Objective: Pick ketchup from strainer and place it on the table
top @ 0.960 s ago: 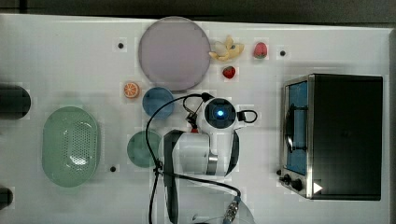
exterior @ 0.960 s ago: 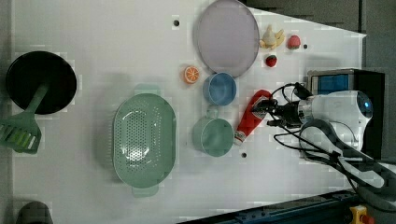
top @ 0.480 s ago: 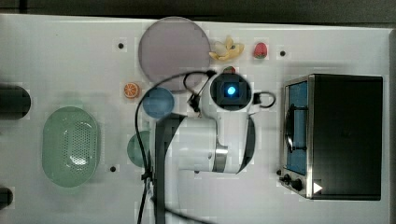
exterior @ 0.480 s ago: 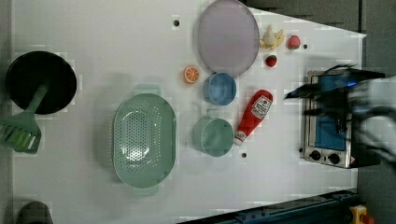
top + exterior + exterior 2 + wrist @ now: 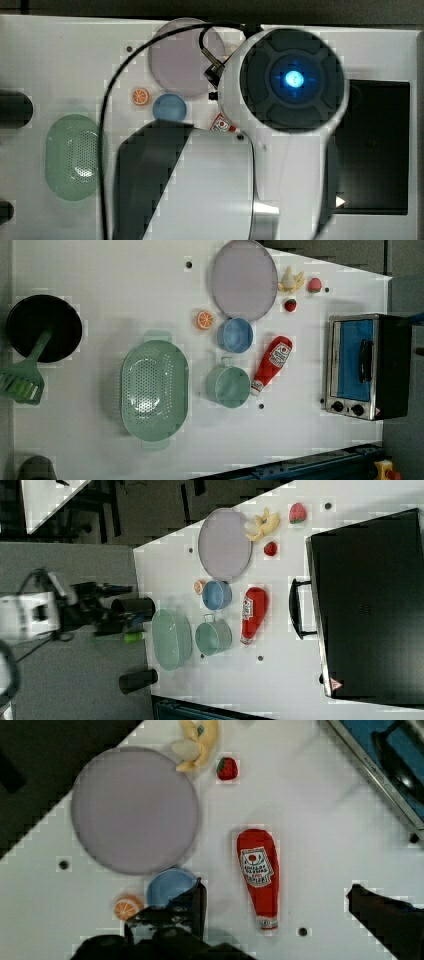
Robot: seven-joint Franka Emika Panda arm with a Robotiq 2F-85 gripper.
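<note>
Top view: my arm's round wrist housing with its blue light covers much of the surface [image 5: 65, 60]; the ketchup [image 5: 221, 124] shows as a red-and-white sliver beside my arm; the strainer [image 5: 71, 157] lies at the top view's left.

Left view: ketchup [image 5: 270, 365] seen whole, lying flat on the bare surface [image 5: 100, 290], between the green mug [image 5: 229, 385] and the toaster oven [image 5: 367, 366], well apart from the strainer [image 5: 154, 389]; black pan [image 5: 44, 328] with green spatula [image 5: 22, 382] at the left view's left.

Right view: ketchup [image 5: 252, 614] lying just beside the oven's handle; strainer [image 5: 171, 638] holds nothing.

Wrist view: my hand [image 5: 280, 912] above the ketchup [image 5: 259, 876], fingers wide apart, holding nothing; strawberry [image 5: 227, 768] and banana [image 5: 196, 742] beyond the purple plate [image 5: 134, 810].
</note>
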